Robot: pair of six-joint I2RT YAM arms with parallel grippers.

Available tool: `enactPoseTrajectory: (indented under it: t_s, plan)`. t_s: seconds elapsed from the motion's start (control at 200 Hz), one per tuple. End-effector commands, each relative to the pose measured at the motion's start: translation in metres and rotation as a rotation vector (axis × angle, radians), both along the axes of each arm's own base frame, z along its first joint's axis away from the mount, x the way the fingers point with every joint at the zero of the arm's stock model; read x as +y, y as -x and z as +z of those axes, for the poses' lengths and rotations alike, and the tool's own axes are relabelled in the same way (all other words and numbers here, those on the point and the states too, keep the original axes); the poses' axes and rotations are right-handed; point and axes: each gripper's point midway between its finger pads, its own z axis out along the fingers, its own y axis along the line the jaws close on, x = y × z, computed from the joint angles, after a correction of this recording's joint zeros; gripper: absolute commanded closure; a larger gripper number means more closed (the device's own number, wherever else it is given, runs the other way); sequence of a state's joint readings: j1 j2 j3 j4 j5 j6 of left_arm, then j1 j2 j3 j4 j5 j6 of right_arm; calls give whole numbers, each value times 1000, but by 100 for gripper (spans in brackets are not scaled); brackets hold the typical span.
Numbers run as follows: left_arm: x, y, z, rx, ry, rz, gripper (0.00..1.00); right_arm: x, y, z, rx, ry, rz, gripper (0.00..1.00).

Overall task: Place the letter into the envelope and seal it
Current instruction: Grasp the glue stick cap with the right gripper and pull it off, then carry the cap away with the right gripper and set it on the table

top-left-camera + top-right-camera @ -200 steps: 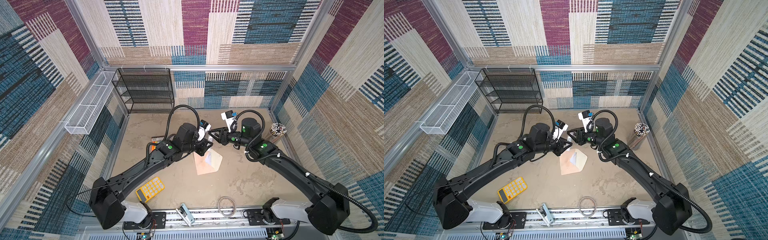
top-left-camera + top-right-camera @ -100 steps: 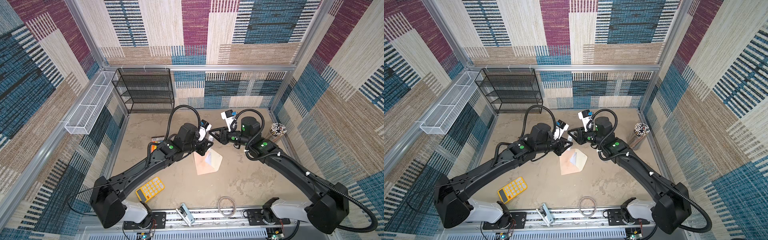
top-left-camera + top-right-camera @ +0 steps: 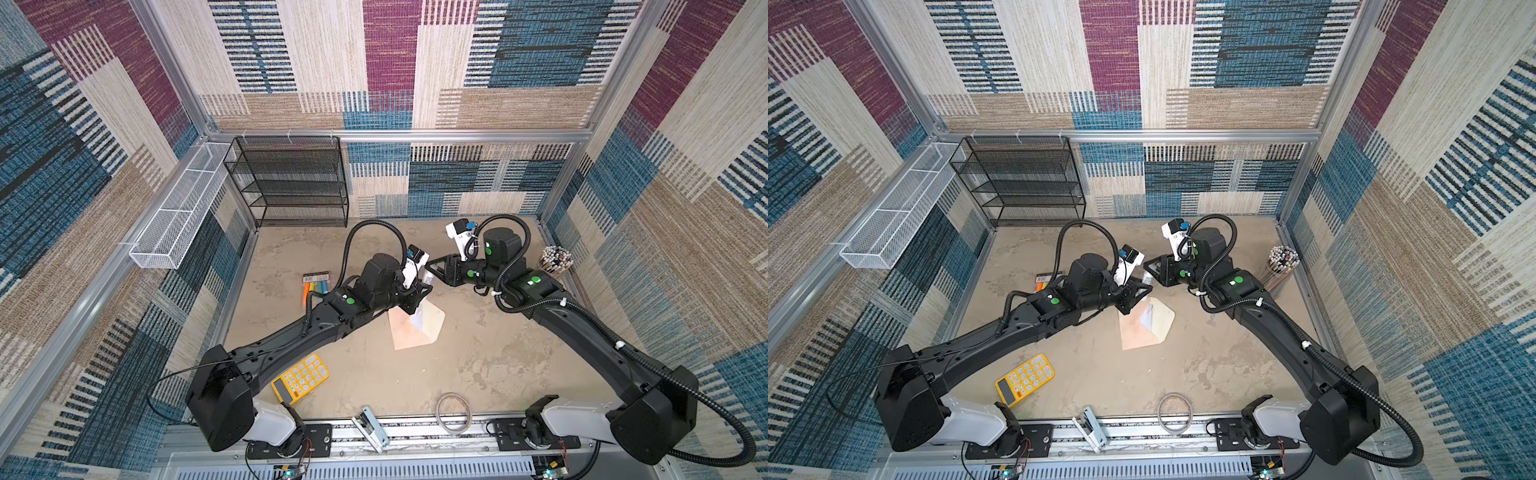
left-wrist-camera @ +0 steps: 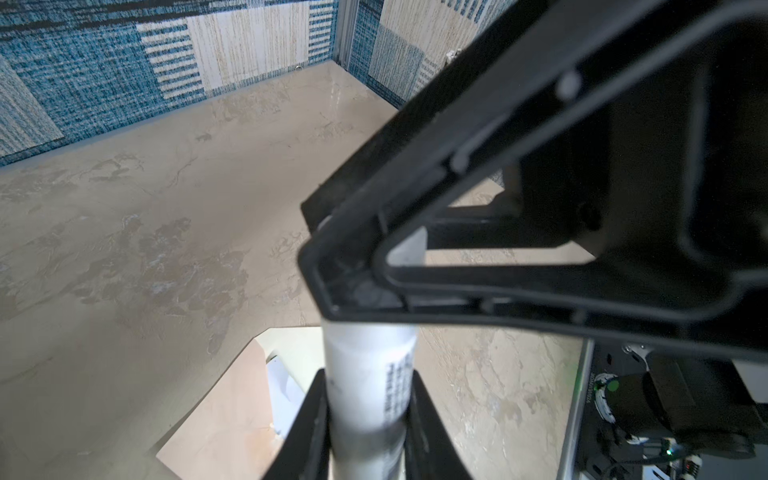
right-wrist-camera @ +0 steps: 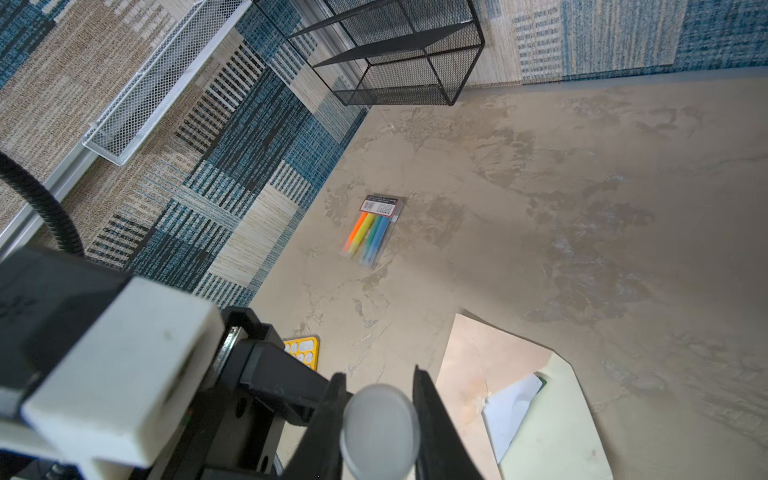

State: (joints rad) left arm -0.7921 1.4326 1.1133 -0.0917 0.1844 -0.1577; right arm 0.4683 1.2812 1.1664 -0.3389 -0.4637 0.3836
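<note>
The envelope (image 3: 409, 334) lies flat on the tabletop (image 3: 498, 353) just below both arms, its cream flap open. The letter (image 3: 417, 319) sits in its mouth with a white corner showing; how deep it goes I cannot tell. The left end effector (image 4: 368, 376) is clamped round the body of a white glue stick (image 4: 370, 399), and the right end effector (image 5: 379, 374) is closed on its round cap end, both above the envelope. The tube looks rigid and smooth, so it may twist under a cap pull. The paper is likely thin, light and limp, apt to slide; take the flap by its free edge while pinning the pink body
</note>
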Motion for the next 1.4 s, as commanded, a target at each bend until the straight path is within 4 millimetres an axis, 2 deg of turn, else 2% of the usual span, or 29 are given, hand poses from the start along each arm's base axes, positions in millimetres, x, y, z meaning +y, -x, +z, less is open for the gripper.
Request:
enactPoseTrajectory:
  t_s: [0.0, 0.441, 0.596, 0.696, 0.826, 1.027, 1.212, 1.392]
  plan:
    - [34, 20, -66, 176, -231, 46, 100, -8, -26, 58, -215, -83, -82, 100]
    - [31, 22, -79, 206, -255, 43, 100, -22, -39, 75, -264, -89, -150, 100]
    - [31, 23, -63, 183, -212, 51, 100, -40, -51, 60, -270, -14, -232, 100]
    - [32, 24, -42, 146, -167, 50, 100, -68, -65, 31, -274, 102, -342, 100]
    - [31, 30, -9, 95, -77, 33, 100, -102, -79, -33, -239, 263, -461, 100]
    - [32, 38, 30, 45, 27, 17, 100, -125, -83, -118, -162, 352, -536, 100]
    - [38, 44, 48, 22, 70, 21, 100, -135, -84, -168, -109, 375, -583, 100]
    - [43, 48, 56, 8, 90, 28, 100, -138, -86, -204, -47, 388, -601, 98]
